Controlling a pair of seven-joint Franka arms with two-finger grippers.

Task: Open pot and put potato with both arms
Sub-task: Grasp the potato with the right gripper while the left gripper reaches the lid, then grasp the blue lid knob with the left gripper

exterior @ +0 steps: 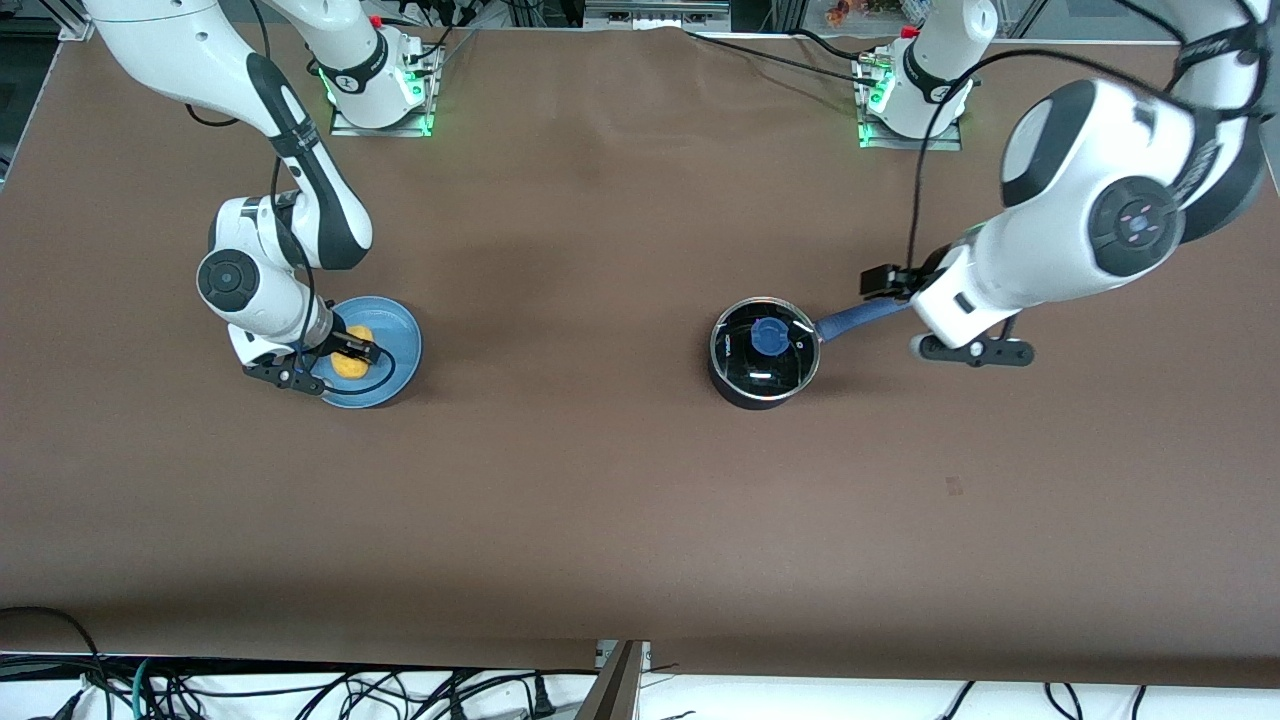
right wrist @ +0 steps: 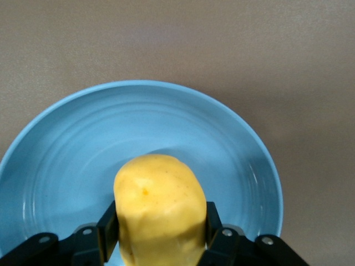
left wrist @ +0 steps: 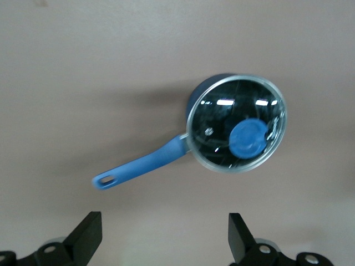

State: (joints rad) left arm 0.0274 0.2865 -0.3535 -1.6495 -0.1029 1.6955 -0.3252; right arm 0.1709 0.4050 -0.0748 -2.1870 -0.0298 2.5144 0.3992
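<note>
Early yet: right gripper [right wrist: 158, 235] clamped on potato [exterior: 352, 352] in plate [exterior: 405, 340], frame left; pot [exterior: 764, 352] at centre-right, lid [left wrist: 237, 123] on; left gripper [left wrist: 161, 235] spread above handle [left wrist: 141, 165].

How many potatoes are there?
1. The potato sits on the blue plate at the right arm's end, pinched by the right tool. The lidded pot may hide more.

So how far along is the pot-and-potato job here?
Early. In hand: the right gripper has shut on the potato, on the blue plate. Left: the glass lid covers the pot; the left gripper hangs open over its handle.
</note>
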